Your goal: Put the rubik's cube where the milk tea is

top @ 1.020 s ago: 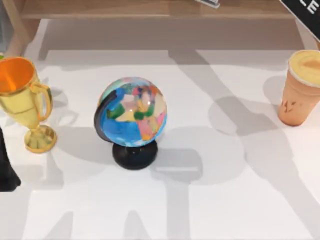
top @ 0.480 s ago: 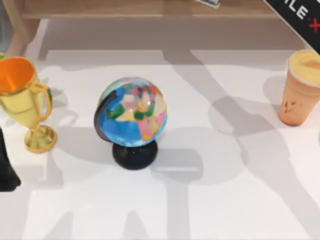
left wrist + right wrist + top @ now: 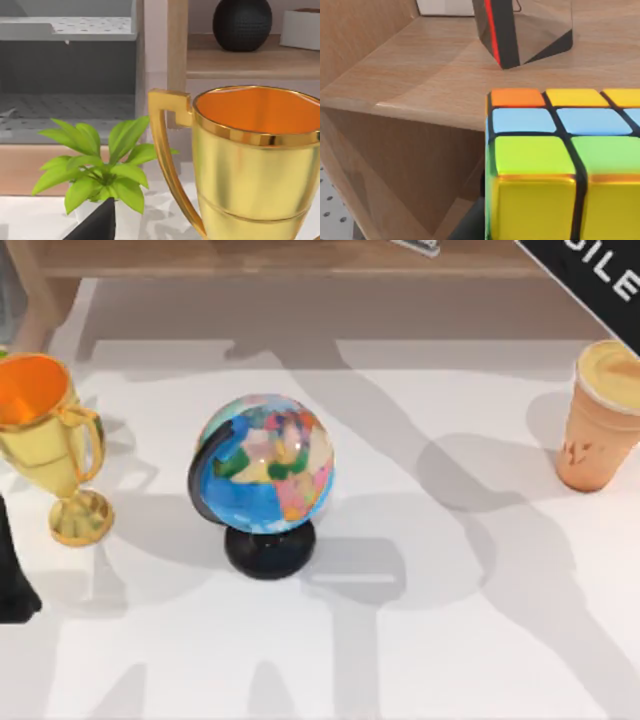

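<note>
- The small puzzle rubik's cube (image 3: 565, 165), tiled in yellow, green, pale blue and orange, sat close before the right wrist camera, above a pale wooden shelf (image 3: 420, 65), apparently carried by the right arm; how wide that claw stood could not be told.
- The milk tea (image 3: 605, 415), a tall tapered orange-tan cup with a creamy top, stood at the white table (image 3: 420, 640)'s right edge, well apart from a painted globe on a black base (image 3: 265, 480).
- The left arm was parked beside a gold trophy cup with handles (image 3: 45, 445); its claw's opening could not be told either.
- A sound approach would descend slowly beside the cup, avoiding its rim.
</note>
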Action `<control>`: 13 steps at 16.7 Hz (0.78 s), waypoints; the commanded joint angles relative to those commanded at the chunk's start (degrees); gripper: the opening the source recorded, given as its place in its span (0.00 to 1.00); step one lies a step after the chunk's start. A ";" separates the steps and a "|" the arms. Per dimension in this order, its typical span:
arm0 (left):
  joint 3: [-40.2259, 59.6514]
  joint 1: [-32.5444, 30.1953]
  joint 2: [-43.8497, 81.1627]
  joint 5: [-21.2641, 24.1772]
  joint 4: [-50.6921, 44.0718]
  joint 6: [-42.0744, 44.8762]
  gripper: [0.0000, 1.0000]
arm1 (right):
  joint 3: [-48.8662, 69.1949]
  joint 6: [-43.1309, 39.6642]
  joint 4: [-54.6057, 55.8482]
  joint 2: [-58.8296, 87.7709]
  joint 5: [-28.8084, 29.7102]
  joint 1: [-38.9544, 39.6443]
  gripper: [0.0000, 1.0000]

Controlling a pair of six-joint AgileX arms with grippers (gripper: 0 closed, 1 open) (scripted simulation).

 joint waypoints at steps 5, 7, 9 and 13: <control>0.00 0.00 0.00 0.00 0.00 0.00 1.00 | -6.83 10.43 -21.85 2.83 -12.62 -4.10 0.00; 0.00 0.00 0.00 0.00 0.00 0.00 1.00 | -10.50 12.53 -29.93 5.09 -15.85 -7.93 0.00; 0.00 0.00 0.00 0.00 0.00 0.00 1.00 | -13.74 13.15 -36.95 7.04 -17.66 -11.70 0.00; 0.00 0.00 0.00 0.00 0.00 0.00 1.00 | -17.06 11.40 -46.05 9.19 -17.50 -17.31 0.00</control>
